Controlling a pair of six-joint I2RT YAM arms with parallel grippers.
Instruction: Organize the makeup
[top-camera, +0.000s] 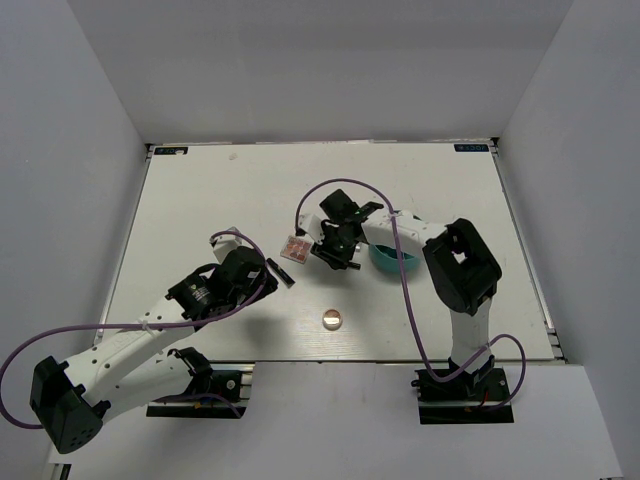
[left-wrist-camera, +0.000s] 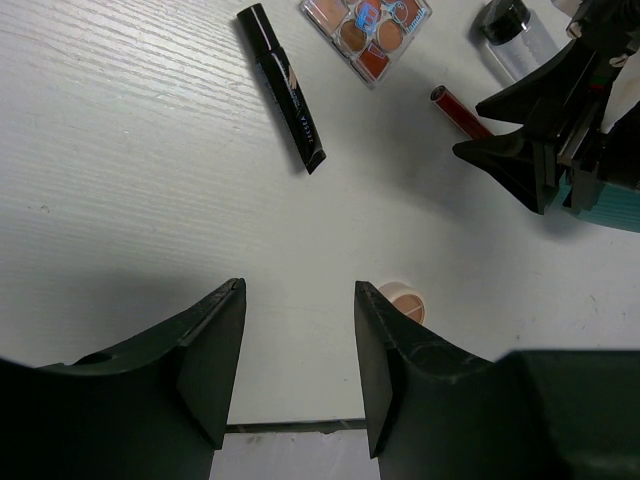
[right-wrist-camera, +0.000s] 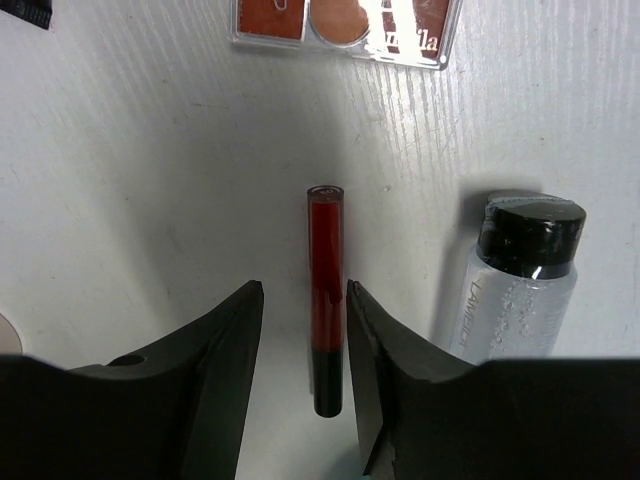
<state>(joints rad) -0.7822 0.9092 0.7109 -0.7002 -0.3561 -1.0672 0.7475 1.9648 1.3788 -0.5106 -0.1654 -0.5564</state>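
Note:
The makeup lies mid-table. A red tube with a black end (right-wrist-camera: 325, 300) lies between the fingers of my open right gripper (right-wrist-camera: 303, 287), close to the right finger and with a gap on the left. A clear bottle with a black cap (right-wrist-camera: 520, 280) lies just to its right, and the square palette (right-wrist-camera: 345, 25) is ahead. My left gripper (left-wrist-camera: 298, 290) hangs open and empty over bare table. A black tube (left-wrist-camera: 285, 90) lies ahead of it, and the small round compact (left-wrist-camera: 405, 300) is by its right finger. From above, the right gripper (top-camera: 335, 258) sits beside the palette (top-camera: 295, 247).
The teal round container (top-camera: 390, 260) stands directly behind the right gripper, under the right arm. The compact (top-camera: 332, 319) lies alone toward the table's near edge (top-camera: 330, 358). White walls enclose the table on three sides. The two grippers are a short distance apart.

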